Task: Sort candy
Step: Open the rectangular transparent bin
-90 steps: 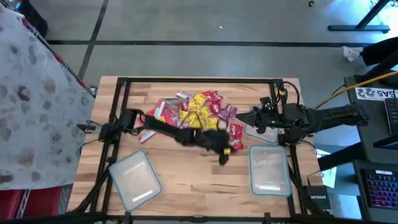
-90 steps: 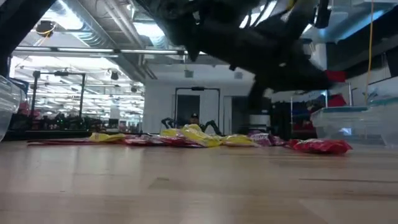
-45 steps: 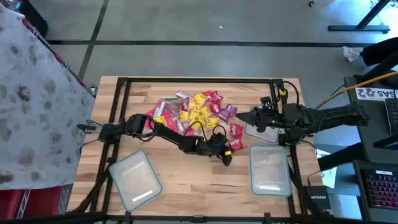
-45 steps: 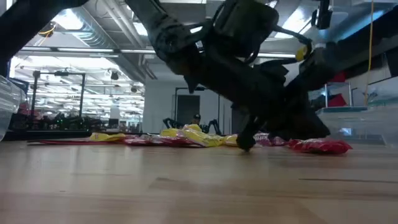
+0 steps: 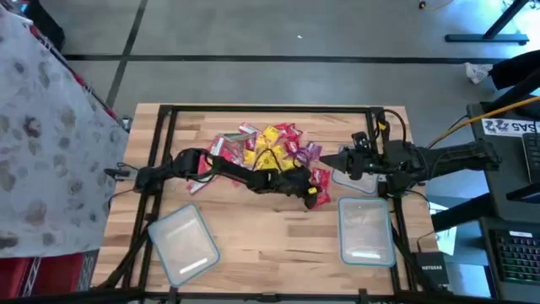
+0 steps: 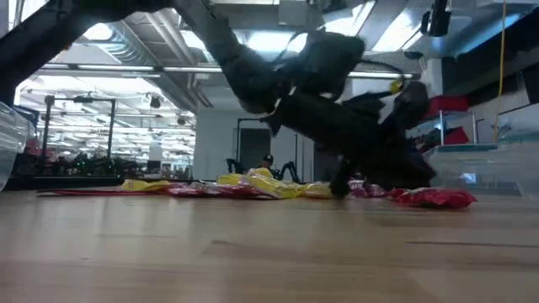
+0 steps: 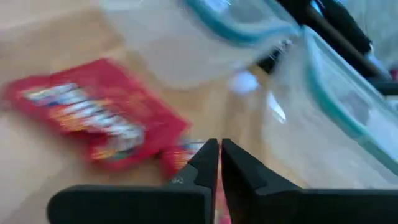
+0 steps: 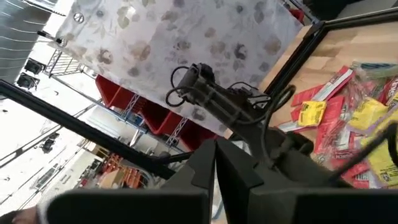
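The candy (image 5: pixel 266 152) lies in a heap of red, yellow and purple wrapped pieces on the far middle of the table. My left gripper (image 5: pixel 310 198) reaches across to the heap's right end and is down at table height (image 6: pixel 341 189). Its fingers are shut (image 7: pixel 219 152), with their tips over a small red piece (image 7: pixel 181 157). A larger red packet (image 7: pixel 93 118) lies flat just beyond. My right gripper (image 5: pixel 342 160), also shut (image 8: pixel 216 152), waits above a clear container (image 5: pixel 359 179) at the right rear. My left gripper has its shut fingertips (image 7: pixel 208 155) down at the small red piece from above, slanting toward the table's right. Whether they touch it or have any of it between them, I cannot tell; the fingers hide the spot.
Two more clear containers stand near the front edge, one at the left (image 5: pixel 184 243) and one at the right (image 5: pixel 365 230). Bare wood lies between them. A black frame (image 5: pixel 270 108) runs around the table's edges.
My left gripper has come down from above the table to its surface. It has then gone a little toward the far edge, up to the right end of the candy heap. The candy has stayed where it was.
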You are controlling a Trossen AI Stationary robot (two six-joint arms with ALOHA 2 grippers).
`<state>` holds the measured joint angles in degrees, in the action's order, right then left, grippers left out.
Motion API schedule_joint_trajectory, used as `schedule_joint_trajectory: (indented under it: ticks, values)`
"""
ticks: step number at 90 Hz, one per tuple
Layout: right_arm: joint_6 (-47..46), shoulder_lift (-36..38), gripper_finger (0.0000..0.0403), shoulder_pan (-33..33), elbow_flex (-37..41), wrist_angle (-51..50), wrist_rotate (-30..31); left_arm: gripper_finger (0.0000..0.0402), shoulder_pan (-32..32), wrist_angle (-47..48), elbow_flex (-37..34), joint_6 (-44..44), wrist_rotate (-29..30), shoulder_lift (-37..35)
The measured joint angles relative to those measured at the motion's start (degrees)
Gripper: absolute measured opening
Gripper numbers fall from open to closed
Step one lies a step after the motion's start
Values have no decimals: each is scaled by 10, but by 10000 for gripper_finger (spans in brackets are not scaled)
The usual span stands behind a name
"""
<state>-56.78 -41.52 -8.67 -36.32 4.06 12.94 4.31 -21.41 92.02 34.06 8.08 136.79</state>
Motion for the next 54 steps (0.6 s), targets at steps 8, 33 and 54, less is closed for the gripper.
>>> schedule_joint_trajectory:
  ticks: [8,33,54]
  values:
    - [1,0,1,0,0,0,13,0,26,45,19,-2,59,7]
    - [-2,0,1,0,0,-2,19,0,8,85,22,54,112,22]
    - [-4,0,1,0,0,0,-10,0,-44,84,22,93,112,22]
